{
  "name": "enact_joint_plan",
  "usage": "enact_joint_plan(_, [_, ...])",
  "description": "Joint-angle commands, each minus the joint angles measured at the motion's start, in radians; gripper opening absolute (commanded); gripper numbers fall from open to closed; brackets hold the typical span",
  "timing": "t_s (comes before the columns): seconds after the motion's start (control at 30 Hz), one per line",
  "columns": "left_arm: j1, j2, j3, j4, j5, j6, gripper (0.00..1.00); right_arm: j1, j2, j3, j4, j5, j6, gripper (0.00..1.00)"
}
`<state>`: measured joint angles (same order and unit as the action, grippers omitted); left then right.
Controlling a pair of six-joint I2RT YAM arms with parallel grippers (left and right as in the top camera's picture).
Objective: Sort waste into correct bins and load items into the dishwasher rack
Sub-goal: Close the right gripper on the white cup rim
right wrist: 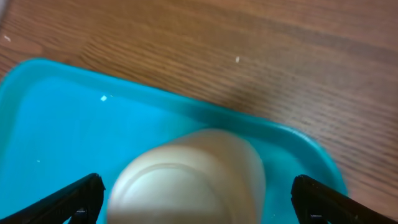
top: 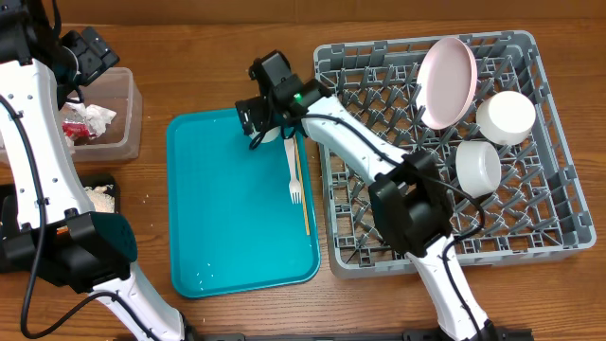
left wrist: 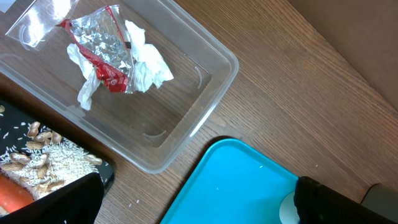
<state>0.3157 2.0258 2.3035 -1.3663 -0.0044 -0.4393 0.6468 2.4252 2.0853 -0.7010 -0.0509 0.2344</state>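
**Right pincer open around cup**
Your right pincer is spread wide and straddles the white cup at the teal tray's far edge, fingers apart from it. Left pincer is released above the clear tub, which holds the wrapper and napkin. Fork and stick lie by the tray's right edge.

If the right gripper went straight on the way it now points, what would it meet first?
Most likely the white cup, which is on the teal tray straight ahead, centred between the open fingers of the right gripper. The cup looks close, but it is blurred, so the gap is hard to judge.
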Motion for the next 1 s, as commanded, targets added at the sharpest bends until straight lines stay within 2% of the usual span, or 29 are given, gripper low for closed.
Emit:
enact_joint_plan(0.0, [-0.002, 0.008, 0.002, -0.002, 0.004, -0.007, 1.00, 0.021, 0.023, 0.008, 0.012, 0.009, -0.009, 0.97])
enact_joint_plan(0.5, [-0.002, 0.008, 0.002, -0.002, 0.004, -0.007, 1.00, 0.042, 0.023, 0.009, 0.013, 0.134, -0.034, 0.89])
enact_joint_plan(0.97, [-0.002, 0.008, 0.002, -0.002, 0.004, -0.007, 1.00, 0.042, 0.023, 0.009, 0.031, 0.162, -0.029, 0.89])
